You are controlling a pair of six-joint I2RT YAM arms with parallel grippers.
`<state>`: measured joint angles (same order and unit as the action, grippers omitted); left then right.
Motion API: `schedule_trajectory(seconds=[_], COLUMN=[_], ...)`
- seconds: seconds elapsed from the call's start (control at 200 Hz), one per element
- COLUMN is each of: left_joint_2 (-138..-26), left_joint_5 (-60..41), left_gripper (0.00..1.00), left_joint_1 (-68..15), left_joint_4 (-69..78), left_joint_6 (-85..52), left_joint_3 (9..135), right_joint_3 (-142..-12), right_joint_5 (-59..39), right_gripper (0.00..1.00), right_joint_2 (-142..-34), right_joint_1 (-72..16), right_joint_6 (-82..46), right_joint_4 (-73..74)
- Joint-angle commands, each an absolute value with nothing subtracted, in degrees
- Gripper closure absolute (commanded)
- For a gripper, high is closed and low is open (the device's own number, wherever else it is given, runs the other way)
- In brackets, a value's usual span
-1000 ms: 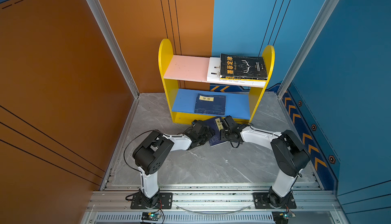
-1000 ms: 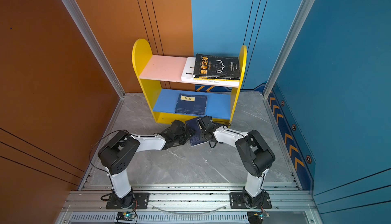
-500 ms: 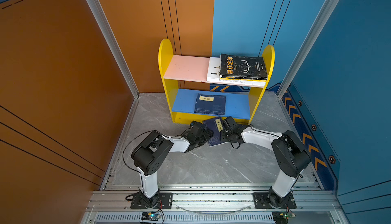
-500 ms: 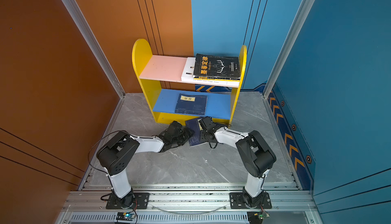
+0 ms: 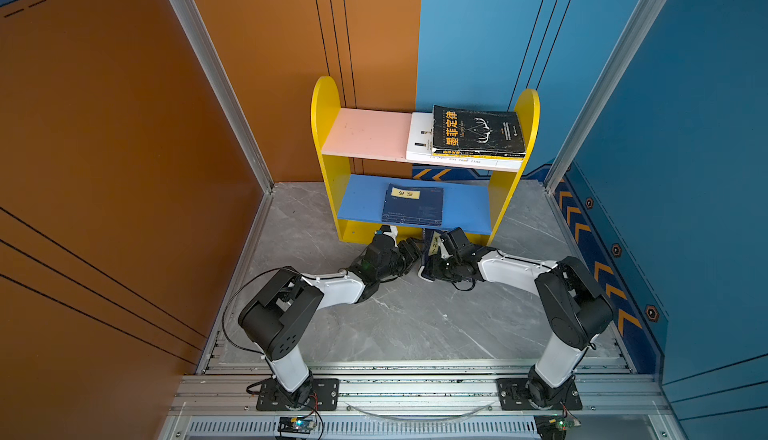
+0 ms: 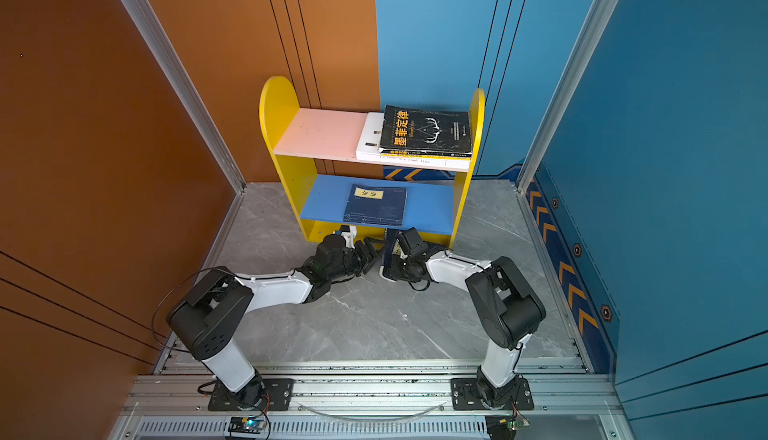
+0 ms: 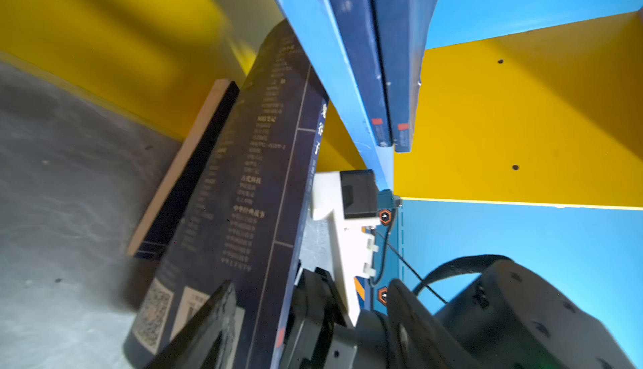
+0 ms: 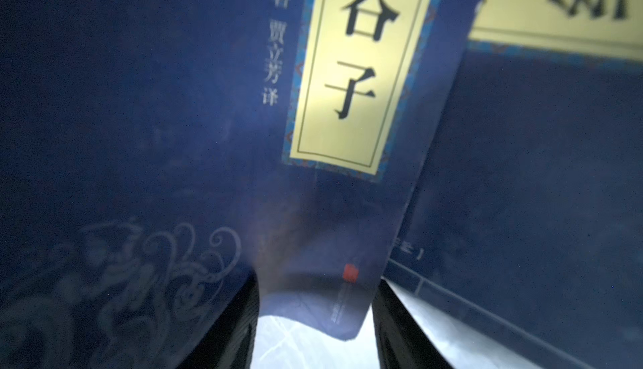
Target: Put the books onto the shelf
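Grey floor (image 7: 52, 228); left wrist alone shows book (image 7: 243, 193) barcode (image 7: 195, 309).

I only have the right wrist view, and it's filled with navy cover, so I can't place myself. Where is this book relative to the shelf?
Observer: The navy book stands tilted on the floor, just in front of the shelf.
Operator: What's on the lower board?
Observer: The blue board holds two navy books, stacked flat.
Operator: And the left gripper?
Observer: The left gripper faces the book's back cover, the side you can't see.
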<state>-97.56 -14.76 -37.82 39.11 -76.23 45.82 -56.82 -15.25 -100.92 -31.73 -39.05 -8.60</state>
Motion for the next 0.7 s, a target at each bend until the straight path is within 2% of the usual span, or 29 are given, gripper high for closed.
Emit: schedule_trajectory(seconds=[0.0,0.135,0.325,0.446,0.541,0.696], left_joint_2=[-98.5,-98.8,-98.0,-98.5,-99.1,-99.2], left_joint_5=[-19.0,-17.7,-17.8,-17.8,-17.7,-17.5], left_gripper=[0.3,0.29,0.28,0.32,0.42,0.68], left_joint_1=[-37.9,-37.0,-37.0,-37.2,-37.2,-37.2], left_joint_4=[41.3,39.8,24.1,17.1,14.1,12.0], left_joint_6=[-79.1,-79.8,-71.3,-66.1,-63.5,-62.2], left_joint_3=[44.8,43.0,47.5,50.9,52.5,53.0], right_joint_3=[-55.9,-55.1,-54.5,-54.5,-54.6,-54.7], right_joint_5=[-19.0,-18.7,-18.3,-17.7,-17.1,-16.5], right_gripper=[0.45,0.45,0.45,0.45,0.45,0.44], right_joint_2=[-100.8,-99.9,-99.6,-100.0,-99.8,-97.9], right_joint_1=[-31.4,-30.7,-30.4,-30.5,-30.4,-30.2], right_joint_6=[-40.4,-40.3,-40.0,-40.1,-40.3,-40.5], right_joint_4=[-5.6,-5.8,-6.1,-6.1,-6.3,-6.8])
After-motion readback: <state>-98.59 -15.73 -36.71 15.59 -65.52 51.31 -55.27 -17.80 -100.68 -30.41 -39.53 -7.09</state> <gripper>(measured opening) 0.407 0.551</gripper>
